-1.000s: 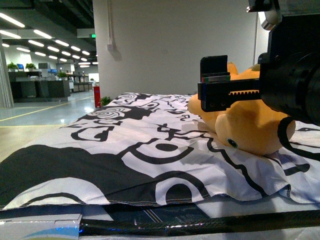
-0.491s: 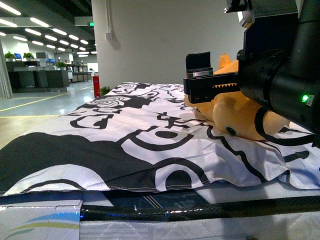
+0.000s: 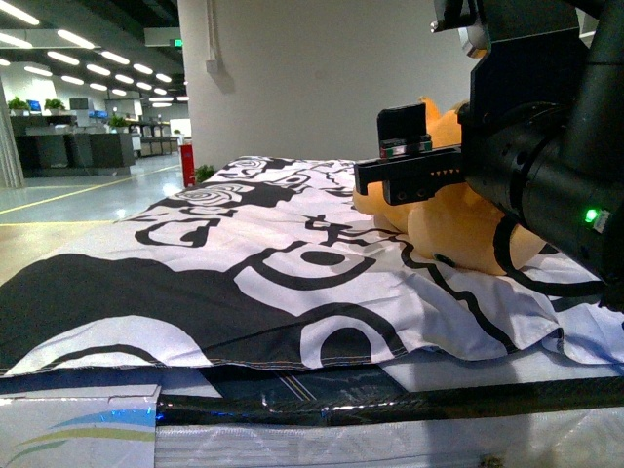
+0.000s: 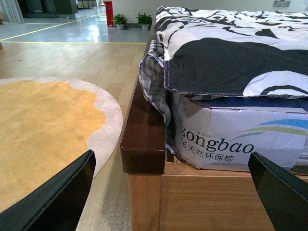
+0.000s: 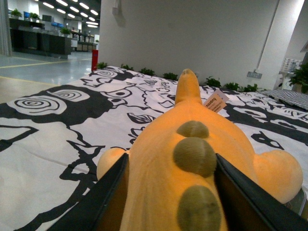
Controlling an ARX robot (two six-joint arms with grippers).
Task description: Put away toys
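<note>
An orange plush toy (image 3: 458, 229) lies on the black-and-white bedspread (image 3: 253, 273) at the right of the front view. My right gripper (image 3: 409, 166) is shut on it, with the big black arm in front hiding much of the toy. In the right wrist view the toy (image 5: 163, 163) fills the space between the two black fingers (image 5: 101, 202), which press its sides; olive-green bumps run along its back and a paper tag hangs near its far end. My left gripper (image 4: 173, 192) is open, low beside the bed, with nothing between its fingers.
A dark wooden bed-frame corner (image 4: 144, 134) and lighter wood side panel (image 4: 211, 202) stand right in front of the left gripper. A plastic-wrapped mattress (image 4: 231, 139) sits above. An orange round rug (image 4: 43, 125) lies on the floor. A white wall (image 3: 322, 88) rises behind the bed.
The right arm and the toy have shifted over the last second: the gripper moved left, then stayed nearly still, and the toy's eye is still partly visible.
</note>
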